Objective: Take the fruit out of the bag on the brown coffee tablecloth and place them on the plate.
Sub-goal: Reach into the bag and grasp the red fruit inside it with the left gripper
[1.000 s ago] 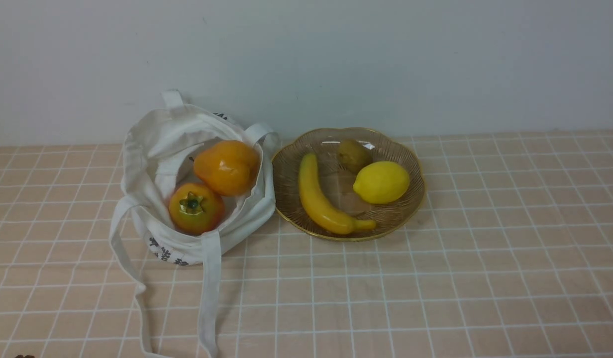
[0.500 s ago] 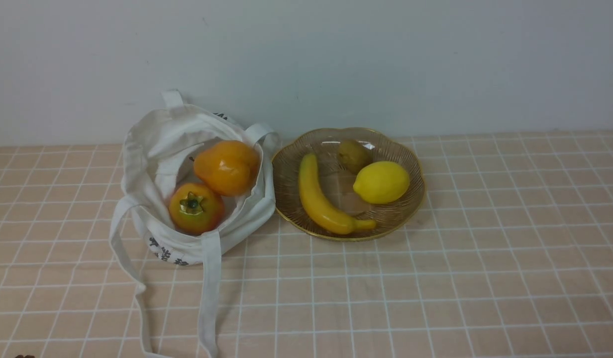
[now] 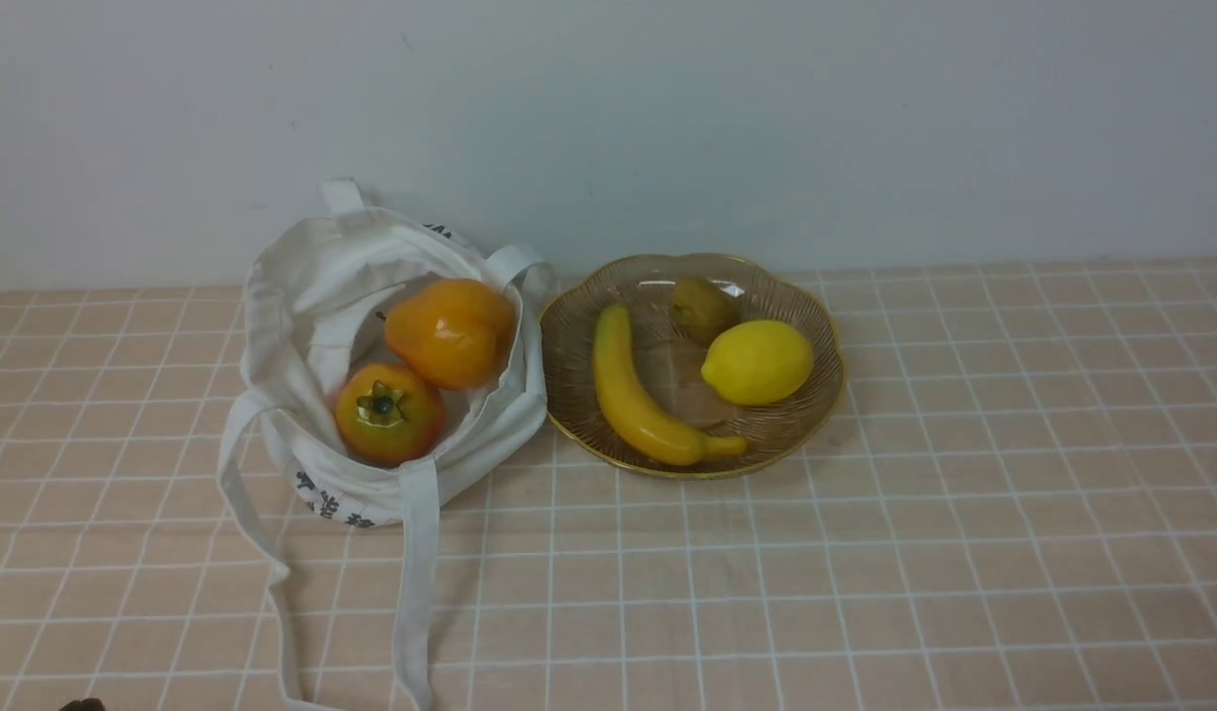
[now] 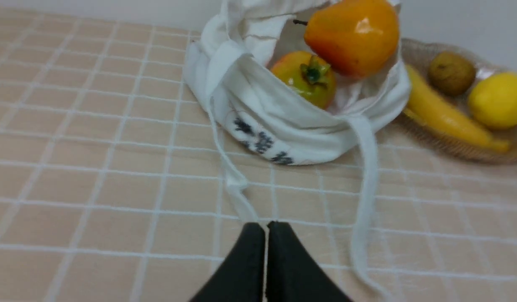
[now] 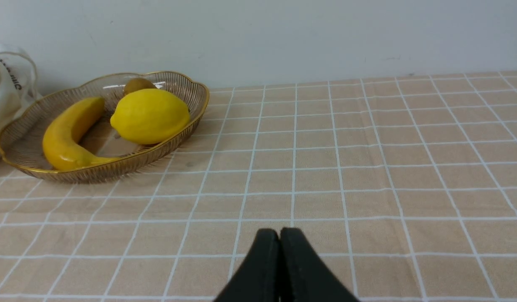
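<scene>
Both your black, tapered grippers (image 4: 266,226) (image 5: 279,233) are closed and empty. The glossy orange fruit (image 3: 450,334) and red-orange, green-calyxed fruit (image 3: 389,415) await transfer from your white canvas bag (image 3: 490,434).

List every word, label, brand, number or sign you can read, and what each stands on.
Lower side of the canvas tote bag: dark printed characters, creased and too blurred to quote.
Far side of the bag, by its rim: dark print, cut off by the fold in the front view; small and turned in the right wrist view, unreadable.
No other text shows, on the plate or elsewhere.
</scene>
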